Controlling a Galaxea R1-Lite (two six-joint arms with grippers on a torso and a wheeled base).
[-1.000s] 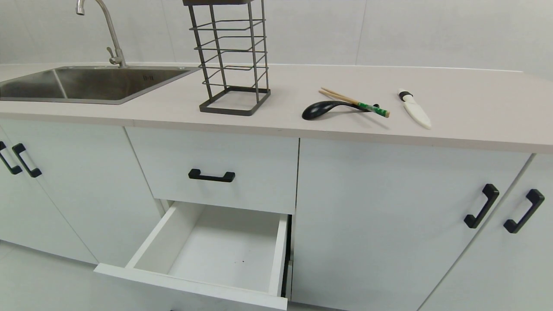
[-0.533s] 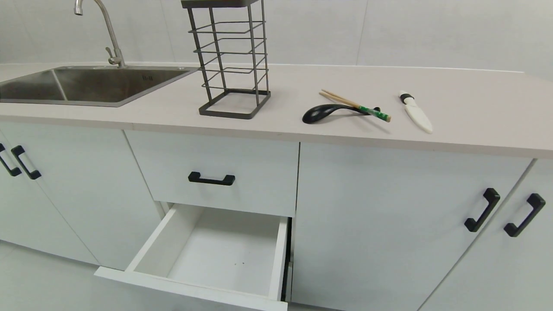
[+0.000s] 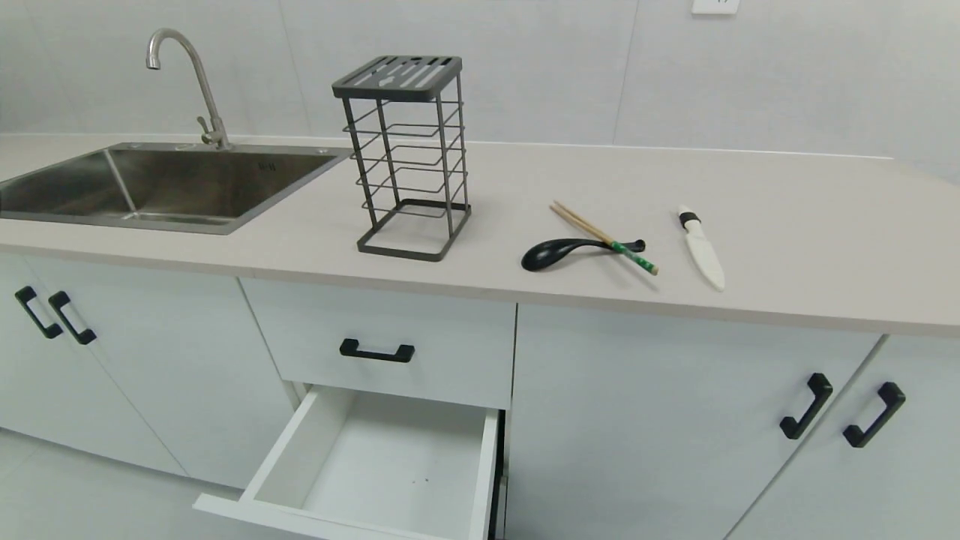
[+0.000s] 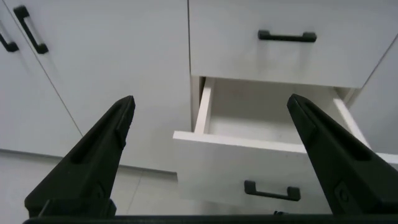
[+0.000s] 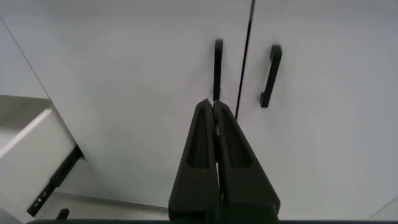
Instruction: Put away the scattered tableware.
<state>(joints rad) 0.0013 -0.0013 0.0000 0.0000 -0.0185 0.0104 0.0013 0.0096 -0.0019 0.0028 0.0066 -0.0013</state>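
A glossy black deep-bowled spoon [image 3: 559,253] lies on the pale beige countertop [image 3: 795,217], right of centre in the head view. A pair of wooden chopsticks with green bands [image 3: 604,238] rests slanted across its handle. A white knife with a black collar [image 3: 701,246] lies apart from them, further right. Left of the spoon stands a tall dark wire rack with a slotted top [image 3: 409,157], and a stainless steel sink [image 3: 150,180] with a curved tap [image 3: 191,82] fills the upper left.

At bottom centre a white drawer [image 3: 375,472] is pulled out below a closed drawer with a black handle [image 3: 376,350].

The left gripper [image 4: 208,155] has its black fingers spread wide, facing the pulled-out drawer. The right gripper [image 5: 215,107] has its fingers pressed together with nothing between them, in front of white cupboard doors with black handles [image 5: 270,74].
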